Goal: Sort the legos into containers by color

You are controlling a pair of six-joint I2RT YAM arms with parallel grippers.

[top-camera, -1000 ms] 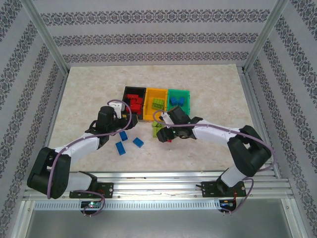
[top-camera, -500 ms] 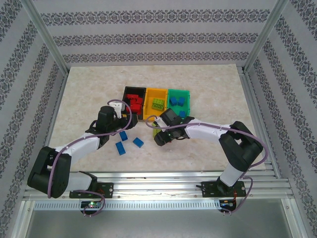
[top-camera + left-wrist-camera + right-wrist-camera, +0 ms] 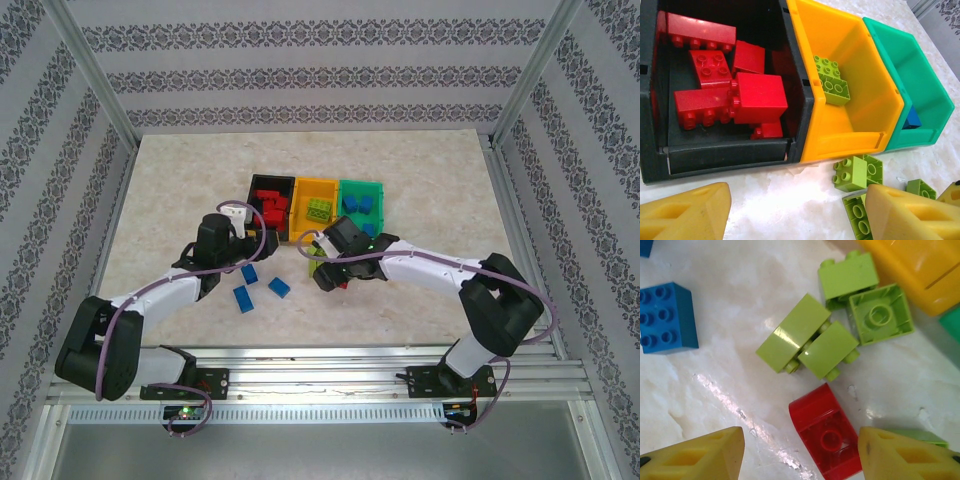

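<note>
**Sorting well along, loose bricks left in front of the bins**

Done so far: a pile of red bricks (image 3: 757, 97) sits in the black bin (image 3: 725, 155). Two lime bricks (image 3: 832, 82) are in the orange-yellow bin (image 3: 850, 142), and some blue bricks (image 3: 912, 119) are in the green bin (image 3: 920, 85).

Left on the surface (image 3: 170, 200): three blue bricks (image 3: 279, 288) near the left arm, a cluster of lime bricks (image 3: 807, 342) just in front of the orange-yellow bin, and one red brick (image 3: 825, 432) beside that cluster. By the look of it, more than half is sorted.

Left arm: reaches forward, wrist near the front of the black bin. The left fingers (image 3: 687, 212) are spread and hold nothing.

Right arm: elbow out to the right, forearm stretched leftward, wrist pointing down over the loose cluster. The right fingers (image 3: 697, 455) are spread with the red brick lying between them. The brick is close to one finger and well apart from the other, so it is not pinched. Likely next pick is that red brick, bound for the black bin.
</note>
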